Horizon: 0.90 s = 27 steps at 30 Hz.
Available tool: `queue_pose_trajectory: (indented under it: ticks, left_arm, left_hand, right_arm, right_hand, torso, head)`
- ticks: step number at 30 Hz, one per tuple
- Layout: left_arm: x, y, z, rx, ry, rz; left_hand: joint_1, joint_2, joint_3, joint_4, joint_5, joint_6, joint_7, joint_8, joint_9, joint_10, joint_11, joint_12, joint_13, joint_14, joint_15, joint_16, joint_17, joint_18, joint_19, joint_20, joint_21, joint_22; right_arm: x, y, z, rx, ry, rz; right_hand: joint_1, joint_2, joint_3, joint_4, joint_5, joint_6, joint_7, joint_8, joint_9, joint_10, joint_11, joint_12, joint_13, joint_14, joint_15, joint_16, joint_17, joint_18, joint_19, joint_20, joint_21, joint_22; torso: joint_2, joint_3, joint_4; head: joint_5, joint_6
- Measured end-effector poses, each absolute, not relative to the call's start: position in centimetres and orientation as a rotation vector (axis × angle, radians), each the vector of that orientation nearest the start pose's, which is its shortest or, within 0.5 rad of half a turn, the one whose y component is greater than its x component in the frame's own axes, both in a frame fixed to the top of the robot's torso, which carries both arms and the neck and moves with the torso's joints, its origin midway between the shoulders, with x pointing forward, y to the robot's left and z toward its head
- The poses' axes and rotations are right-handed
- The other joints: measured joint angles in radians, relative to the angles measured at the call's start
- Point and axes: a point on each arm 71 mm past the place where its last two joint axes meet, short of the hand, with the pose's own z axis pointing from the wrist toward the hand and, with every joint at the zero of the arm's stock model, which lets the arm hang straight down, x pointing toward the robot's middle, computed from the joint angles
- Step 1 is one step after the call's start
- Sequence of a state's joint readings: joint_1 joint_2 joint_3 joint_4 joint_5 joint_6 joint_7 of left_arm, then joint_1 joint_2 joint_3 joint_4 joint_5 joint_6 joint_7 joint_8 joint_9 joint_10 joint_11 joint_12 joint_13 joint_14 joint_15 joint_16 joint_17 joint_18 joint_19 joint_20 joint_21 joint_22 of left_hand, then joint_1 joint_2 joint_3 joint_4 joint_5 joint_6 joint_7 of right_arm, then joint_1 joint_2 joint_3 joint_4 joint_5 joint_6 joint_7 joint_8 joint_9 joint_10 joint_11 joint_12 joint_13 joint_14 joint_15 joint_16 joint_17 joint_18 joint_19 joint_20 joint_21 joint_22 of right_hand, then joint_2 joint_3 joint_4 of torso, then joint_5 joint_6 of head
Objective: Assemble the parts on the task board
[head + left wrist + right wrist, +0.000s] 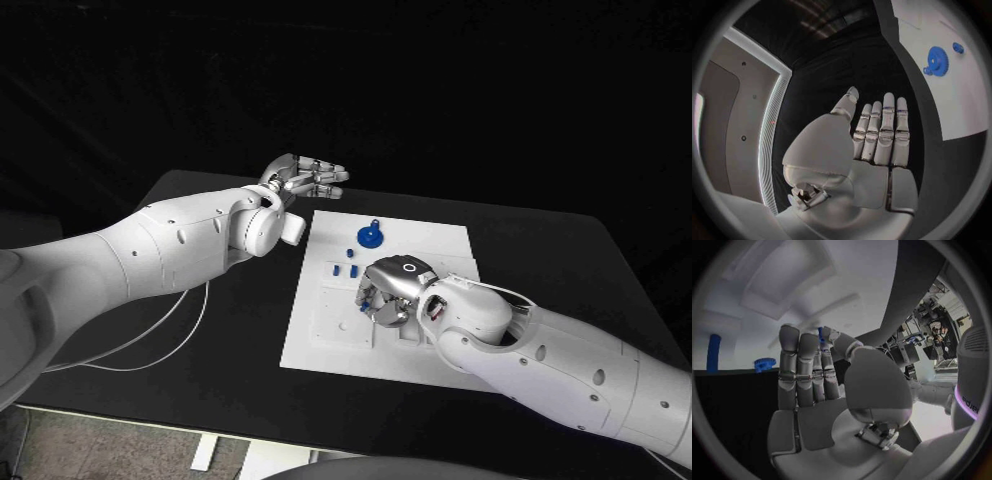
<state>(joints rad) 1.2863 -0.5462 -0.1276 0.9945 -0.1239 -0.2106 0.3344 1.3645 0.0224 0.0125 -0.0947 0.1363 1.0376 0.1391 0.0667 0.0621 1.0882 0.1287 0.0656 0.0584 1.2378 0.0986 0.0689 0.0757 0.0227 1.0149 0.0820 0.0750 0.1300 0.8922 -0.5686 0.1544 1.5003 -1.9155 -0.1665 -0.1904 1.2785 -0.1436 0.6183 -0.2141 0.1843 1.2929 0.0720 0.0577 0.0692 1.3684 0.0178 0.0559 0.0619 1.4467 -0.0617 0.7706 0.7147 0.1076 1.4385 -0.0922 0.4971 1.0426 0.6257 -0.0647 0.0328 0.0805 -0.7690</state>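
Observation:
The white task board (433, 240) lies in the middle of the black table. A blue gear (371, 236) sits near the board's far edge, and two small blue pegs (343, 268) stand just in front of it. My right hand (389, 295) hovers low over the board's middle, palm down. In the right wrist view this right hand (817, 390) pinches a small blue pin (821, 335) between thumb and fingertip, with the gear (764, 364) and a blue peg (714, 352) beyond. My left hand (303, 178) is raised off the board's far left corner, fingers straight and empty; the left hand (867, 145) faces the gear (937, 60).
The black table (202, 300) has bare surface to the left of the board, where a thin white cable (159, 330) loops near my left arm. The board has recesses and slots (346, 325) in its near part. The table's far edge runs just behind my left hand.

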Motion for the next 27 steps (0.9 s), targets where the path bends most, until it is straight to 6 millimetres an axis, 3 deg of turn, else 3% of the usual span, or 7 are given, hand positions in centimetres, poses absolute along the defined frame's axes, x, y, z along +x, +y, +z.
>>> queue_pose_trajectory:
  ticks: [19, 23, 27]
  left_arm:
    - [58.04, 20.81, -18.67, -0.948, 1.477, -1.328]
    - [58.03, 20.7, -18.68, -0.948, 1.479, -1.33]
    - [57.98, 20.59, -18.68, -0.951, 1.48, -1.334]
  left_hand:
    - [0.0, 0.0, 0.0, 0.0, 0.0, 0.0, 0.0, 0.0, 0.0, 0.0, 0.0, 0.0, 0.0, 0.0, 0.0, 0.0, 0.0, 0.0, 0.0, 0.0, 0.0, -0.01]
    - [0.0, 0.0, 0.0, 0.0, 0.0, 0.0, 0.0, 0.0, 0.0, 0.0, 0.0, 0.0, 0.0, 0.0, 0.0, 0.0, 0.0, 0.0, 0.0, 0.0, 0.0, -0.013]
    - [0.0, 0.0, 0.0, 0.0, 0.0, 0.0, 0.0, 0.0, 0.0, 0.0, 0.0, 0.0, 0.0, 0.0, 0.0, 0.0, 0.0, 0.0, 0.0, 0.0, 0.0, -0.013]
  right_arm:
    - [43.35, -6.44, -25.61, -0.492, 1.674, 0.656]
    - [43.32, -6.27, -25.74, -0.499, 1.673, 0.65]
    - [43.28, -6.25, -26.01, -0.504, 1.68, 0.646]
  right_hand:
    - [-0.002, 0.005, 0.002, 0.002, -0.006, 0.002, -0.001, 0.003, -0.001, -0.004, 0.004, -0.003, 0.001, 0.0, 0.0, 0.004, -0.009, 0.0, 0.001, 0.002, -0.018, 0.012]
    - [-0.002, 0.005, -0.025, 0.025, -0.006, -0.036, 0.011, 0.003, -0.001, -0.042, 0.013, -0.002, 0.004, 0.0, 0.0, 0.005, -0.012, 0.002, 0.009, 0.009, -0.03, 0.012]
    - [-0.007, 0.003, -0.055, 0.044, -0.006, -0.075, 0.018, 0.007, -0.001, -0.083, 0.025, -0.002, -0.002, -0.001, 0.007, 0.006, -0.016, 0.018, 0.012, 0.013, -0.043, 0.007]
  torso:
    - [0.001, -0.0021, 0.0035]
    - [0.001, -0.0021, 0.0028]
    - [0.001, -0.0016, 0.0012]
  head:
    - [0.0, -0.007]
    - [0.002, -0.008]
    - [0.003, -0.01]
